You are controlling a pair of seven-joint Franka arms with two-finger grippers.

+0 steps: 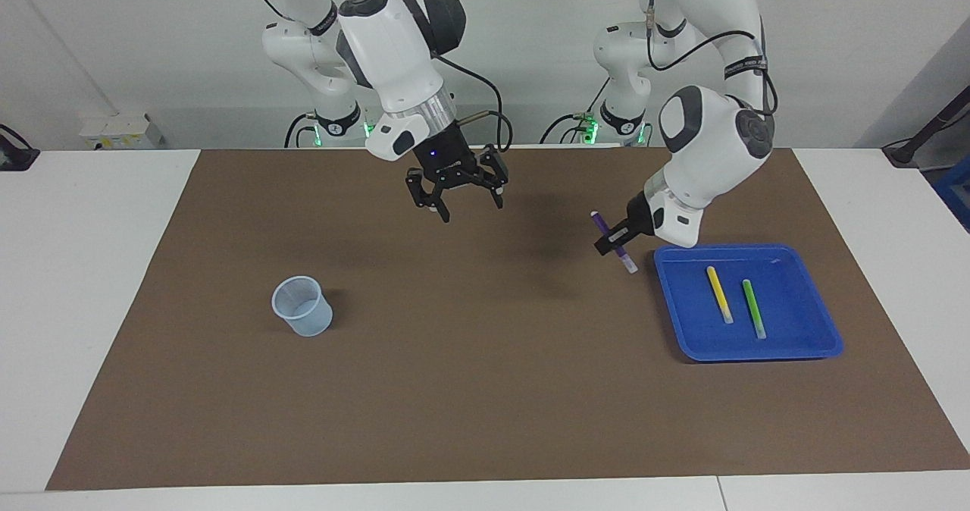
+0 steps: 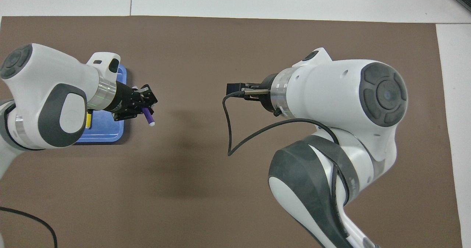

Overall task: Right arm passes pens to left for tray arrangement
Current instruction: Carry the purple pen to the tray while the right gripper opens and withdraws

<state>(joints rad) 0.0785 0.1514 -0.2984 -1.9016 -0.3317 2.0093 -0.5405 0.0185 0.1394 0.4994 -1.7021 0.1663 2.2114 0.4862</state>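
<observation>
Purple pen: slim purple marker pen (image 1: 613, 241) with a pale whitish end, clamped about its middle in the left gripper (image 1: 615, 236); it hangs tilted, purple end up and whitish end down, over the brown mat just beside the tray's corner that lies nearest the robots and the table's middle. The overhead view shows its whitish tip sticking out past the fingers (image 2: 148, 116).
Left gripper jaws: closed tight on the purple pen, fingertips pinching its barrel.
Left arm pose: white jointed arm (image 1: 708, 143) bent at the elbow, forearm sloping down toward the mat, wrist close above the tray's rim.
Right gripper jaws: black two-finger gripper (image 1: 468, 208) spread wide apart, holding nothing and touching nothing.
Right arm pose: white arm (image 1: 394, 48) with a silver wrist ring and a small blue light, angled downward, its gripper in the air over the mat near the table's middle, well apart from the left gripper.
Tray: shallow bright blue plastic tray (image 1: 822, 321) with rounded corners and a raised rim, on the mat at the left arm's end of the table.
Yellow pen: yellow marker (image 1: 719, 294) lying flat in the tray.
Green pen: bright green marker (image 1: 753, 308) lying flat in the tray beside the yellow one, roughly parallel, not touching it.
Cup: small clear plastic cup (image 1: 302, 306) upright on the mat toward the right arm's end.
Mat: brown mat (image 1: 470, 390) covering most of the white table (image 1: 91, 283).
</observation>
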